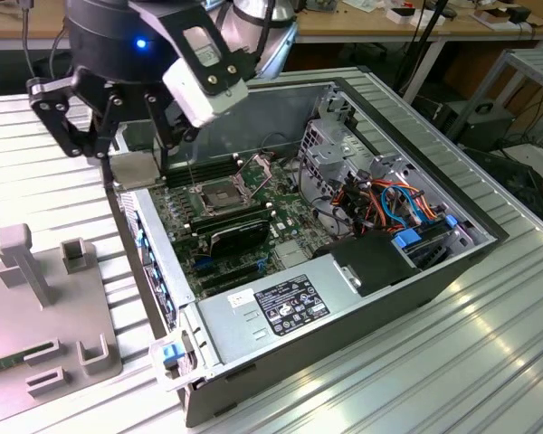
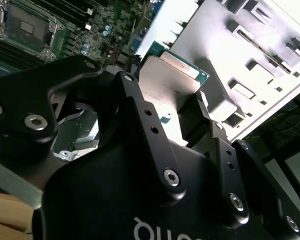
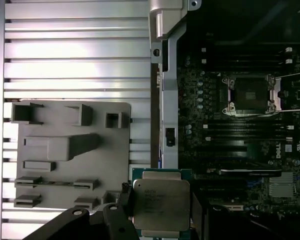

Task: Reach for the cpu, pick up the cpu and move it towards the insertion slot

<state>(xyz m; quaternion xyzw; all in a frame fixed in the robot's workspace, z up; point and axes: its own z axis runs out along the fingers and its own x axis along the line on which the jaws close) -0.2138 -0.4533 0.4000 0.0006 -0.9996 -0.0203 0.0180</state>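
Ribbed aluminium table (image 1: 489,362) lay under everything, with benches and cables beyond it at the back of the room. Nearest to me, my gripper (image 3: 162,202) was closed on the cpu (image 3: 161,204), its pads pinching two opposite edges so the flat silvery chip hung level between them; in the second wrist view the cpu (image 2: 172,80) showed its green border poking past my fingers (image 2: 192,117). In the exterior view I hung above the case wall on that view's left, the chip (image 1: 134,168) over the edge of the open computer case (image 1: 344,298) and not yet over the board. Just beside me on the table sat the grey fixture (image 3: 72,152) with a green memory stick in some of its holders. Farther in, the slot (image 3: 251,95) waited on the motherboard (image 1: 244,244), its retention plate swung up and its dark centre bare, well apart from the chip. I judged the grip the main worry: only thin edges were held, so a jolt could have tilted the cpu or let it slide. The case wall (image 3: 168,100) stood between me and the socket, and a low pass might have clipped the chip on it. Beyond that, the raised plate and the memory slots (image 3: 240,130) near the socket left little room, and a skewed arrival could have bent socket contacts.
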